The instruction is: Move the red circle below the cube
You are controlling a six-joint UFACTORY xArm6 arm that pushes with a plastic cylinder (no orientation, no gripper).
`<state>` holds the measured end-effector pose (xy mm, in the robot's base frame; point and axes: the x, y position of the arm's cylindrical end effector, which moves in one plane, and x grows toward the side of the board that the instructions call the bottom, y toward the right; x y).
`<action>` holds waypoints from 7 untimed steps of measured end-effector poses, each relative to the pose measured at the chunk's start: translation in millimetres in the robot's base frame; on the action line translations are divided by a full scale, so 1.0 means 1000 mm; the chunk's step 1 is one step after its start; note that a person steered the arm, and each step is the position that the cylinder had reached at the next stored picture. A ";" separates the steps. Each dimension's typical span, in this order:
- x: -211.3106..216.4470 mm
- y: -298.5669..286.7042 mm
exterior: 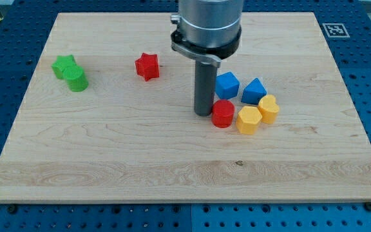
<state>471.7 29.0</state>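
The red circle sits just below the blue cube, right of the board's middle. My tip rests on the board right at the red circle's left side, touching or nearly touching it, and left of and below the cube. The rod rises from there to the arm's grey body at the view's top.
A second blue block lies right of the cube. A yellow hexagon and a yellow heart-like block lie right of the red circle. A red star is upper left. Two green blocks are far left.
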 end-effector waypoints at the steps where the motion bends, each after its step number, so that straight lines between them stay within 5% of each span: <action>1: -0.001 0.000; 7: -0.049 -0.037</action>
